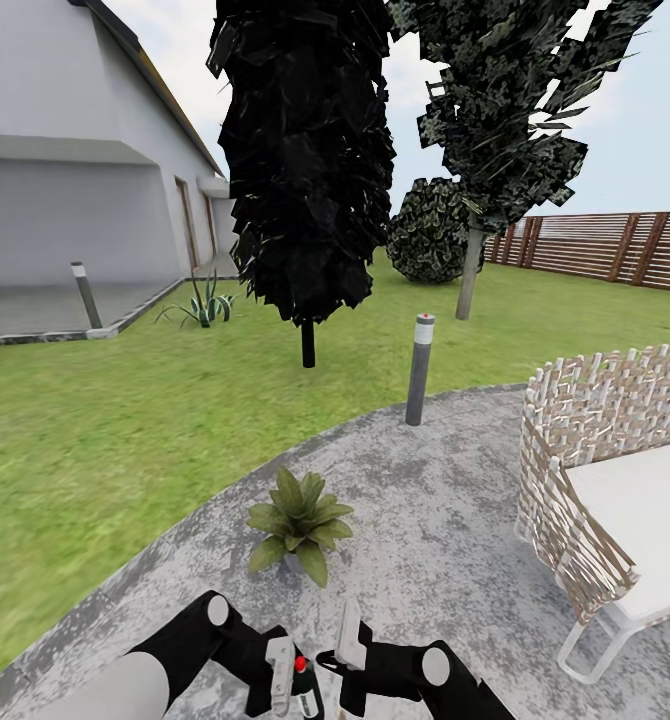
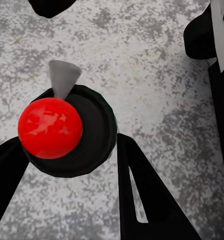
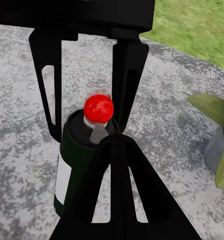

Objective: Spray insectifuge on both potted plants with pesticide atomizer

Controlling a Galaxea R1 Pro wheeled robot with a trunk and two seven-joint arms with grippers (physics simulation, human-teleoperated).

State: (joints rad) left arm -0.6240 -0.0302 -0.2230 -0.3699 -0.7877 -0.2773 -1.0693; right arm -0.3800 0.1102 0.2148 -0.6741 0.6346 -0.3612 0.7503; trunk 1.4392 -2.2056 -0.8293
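The pesticide atomizer [image 1: 304,688] is a dark bottle with a red nozzle top and a pale label, low over the grey patio [image 1: 425,520] just in front of me. My left gripper [image 1: 283,678] is shut on it. The left wrist view looks down on the red top [image 2: 50,127], with a black finger [image 2: 142,195] against each side of the bottle. My right gripper [image 1: 348,628] sits just right of the atomizer [image 3: 79,160], fingers together and holding nothing. One potted plant [image 1: 300,520] with broad green leaves stands on the patio a short way ahead; its grey pot [image 3: 214,150] is visible.
A grey bollard [image 1: 420,370] stands at the patio's far edge. A wicker chair [image 1: 615,470] with a white cushion is at the right. Beyond lie lawn [image 1: 125,420], dark trees [image 1: 310,150], a house wall [image 1: 65,210] and a wooden fence [image 1: 595,245].
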